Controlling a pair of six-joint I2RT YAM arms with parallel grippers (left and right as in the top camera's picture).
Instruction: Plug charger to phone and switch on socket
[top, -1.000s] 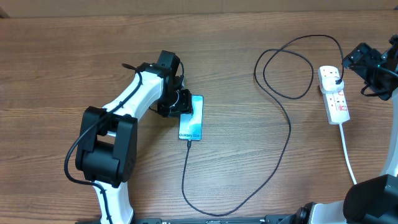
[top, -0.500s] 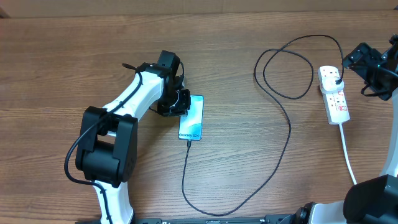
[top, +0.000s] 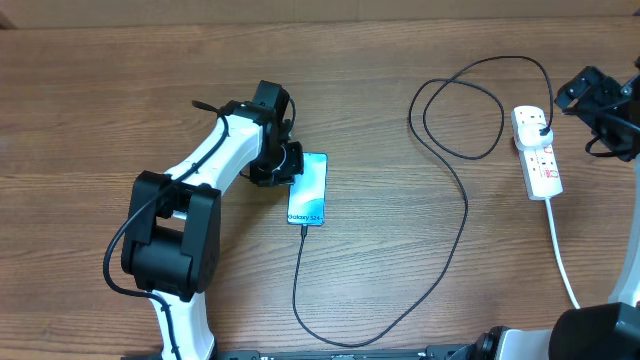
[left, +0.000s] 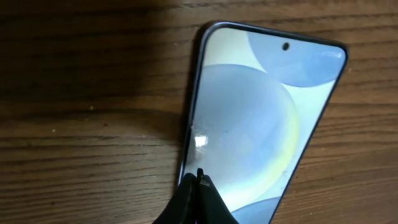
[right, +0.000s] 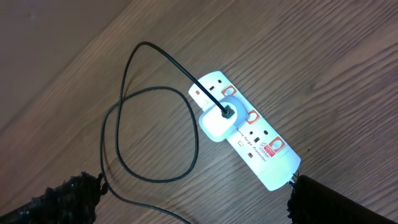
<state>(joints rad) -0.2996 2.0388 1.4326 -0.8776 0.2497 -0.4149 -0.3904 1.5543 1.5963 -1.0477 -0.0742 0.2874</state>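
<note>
The phone (top: 308, 188) lies flat on the wooden table, its blue-teal screen up. It fills only part of the left wrist view (left: 261, 118). The charger (top: 464, 215), a thin black cable, runs from the phone's bottom edge in a wide loop to the socket (top: 540, 158) at the right. In the right wrist view the cable (right: 124, 124) ends at a white adapter (right: 214, 124) sitting in the socket (right: 261, 146). My left gripper (top: 283, 165) is shut and empty, its tips (left: 199, 177) over the phone's left edge. My right gripper (top: 592, 92) is open wide (right: 199, 199), above and right of the socket.
The socket's white cord (top: 560, 255) runs toward the table's front right. The cable's lowest loop (top: 335, 343) reaches close to the front edge. My left arm (top: 200, 165) stretches across the table's left side.
My left gripper has shifted slightly left off the phone's screen toward its edge. My right gripper has drifted a little to the right. The phone, cable and socket have not moved.
</note>
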